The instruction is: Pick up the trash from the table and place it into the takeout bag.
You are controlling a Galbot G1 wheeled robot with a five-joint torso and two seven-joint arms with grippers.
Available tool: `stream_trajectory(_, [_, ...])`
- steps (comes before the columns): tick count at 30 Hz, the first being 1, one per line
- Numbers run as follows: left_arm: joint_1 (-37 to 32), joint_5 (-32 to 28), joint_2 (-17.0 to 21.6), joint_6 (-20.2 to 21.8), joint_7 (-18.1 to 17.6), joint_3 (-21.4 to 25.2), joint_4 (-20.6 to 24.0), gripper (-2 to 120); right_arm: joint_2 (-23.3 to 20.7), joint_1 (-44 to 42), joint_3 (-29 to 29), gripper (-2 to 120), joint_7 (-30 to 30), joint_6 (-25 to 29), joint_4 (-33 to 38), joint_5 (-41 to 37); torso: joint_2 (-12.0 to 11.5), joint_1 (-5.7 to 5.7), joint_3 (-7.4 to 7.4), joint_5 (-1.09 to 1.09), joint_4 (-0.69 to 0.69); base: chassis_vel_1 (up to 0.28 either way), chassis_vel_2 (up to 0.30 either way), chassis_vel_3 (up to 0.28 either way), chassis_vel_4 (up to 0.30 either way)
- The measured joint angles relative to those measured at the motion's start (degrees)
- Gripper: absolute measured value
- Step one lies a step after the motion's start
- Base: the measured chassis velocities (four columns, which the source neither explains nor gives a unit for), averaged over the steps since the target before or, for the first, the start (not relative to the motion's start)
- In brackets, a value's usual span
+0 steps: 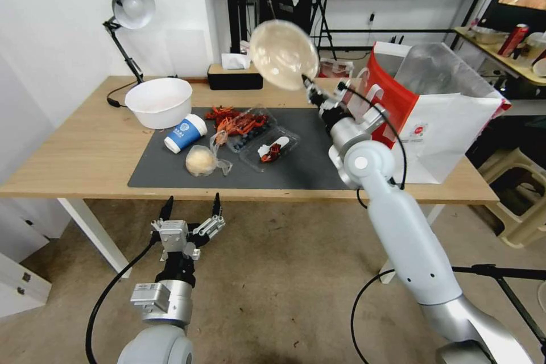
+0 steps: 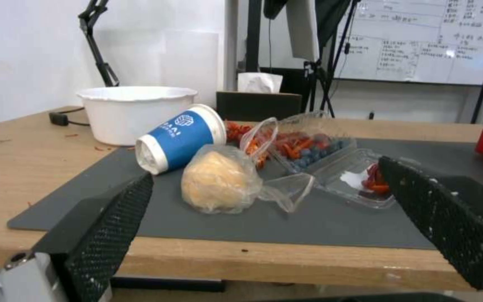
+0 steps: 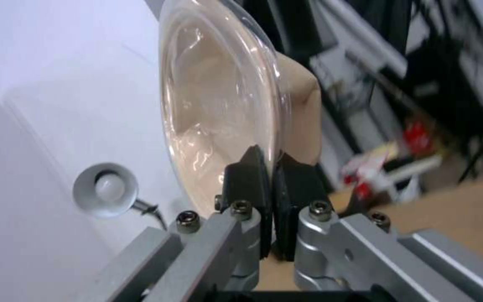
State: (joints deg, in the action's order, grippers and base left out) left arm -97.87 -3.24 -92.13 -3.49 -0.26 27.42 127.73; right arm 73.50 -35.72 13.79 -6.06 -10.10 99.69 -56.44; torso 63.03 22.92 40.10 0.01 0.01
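the table spans mid-frame, the takeout bag at its right. above centre the right gripper pinches the beige bowl by its rim, aloft. lower left, the left gripper hangs wide open, empty.

1. The beige bowl under its clear domed lid is up in the air, tipped on edge, just beside the takeout bag.
2. The bag stands open at the table's right end, red panel facing the mat, silvery lining showing.
3. On the dark mat: the blue-and-white paper cup on its side, the bun in clear bag near it, red crayfish shells and clear trays alongside.
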Motion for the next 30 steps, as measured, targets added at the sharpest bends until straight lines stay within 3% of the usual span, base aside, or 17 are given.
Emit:
stream_trajectory(5, [-0.05, 0.03, 0.0, 0.0, 0.03, 0.03, 0.23, 100, -3.47, 0.42, 2.35, 0, -0.62, -1.68, 2.08, 9.33, 0.0, 0.01, 0.0, 0.0, -0.02, 0.0, 0.0, 0.0, 0.0])
stream_trajectory(6, [-0.04, 0.04, 0.0, 0.03, 0.07, 0.05, 0.35, 100, -5.41, 0.41, 3.15, 0, -1.22, -2.1, 2.76, 14.11, 0.0, 0.01, 0.01, 0.02, -0.03, 0.0, 0.0, 0.0, 0.0])
stream_trajectory(12, [0.0, 0.44, 0.0, 0.11, 0.27, -0.2, 0.37, 100, -10.43, -2.2, 8.12, 0, -3.65, -3.97, 8.88, 22.06, 0.0, 0.0, 0.01, 0.0, -0.02, 0.0, 0.0, 0.0, 0.0])
stream_trajectory(23, [-0.33, 0.94, 0.0, -0.13, 0.53, -0.6, 0.36, 100, -14.1, -12.93, 19.37, 0, -3.02, -5.53, 15.06, 30.19, 0.0, -0.01, 0.0, 0.01, -0.01, 0.0, 0.0, 0.0, 0.0])
stream_trajectory(30, [-0.49, 1.09, 0.0, -0.3, 0.63, -0.8, 0.57, 100, -14.32, -19.86, 23.23, 0, -3.11, -5.72, 17.53, 30.97, 0.0, -0.01, 0.0, 0.0, -0.01, 0.0, 0.0, 0.0, 0.0])
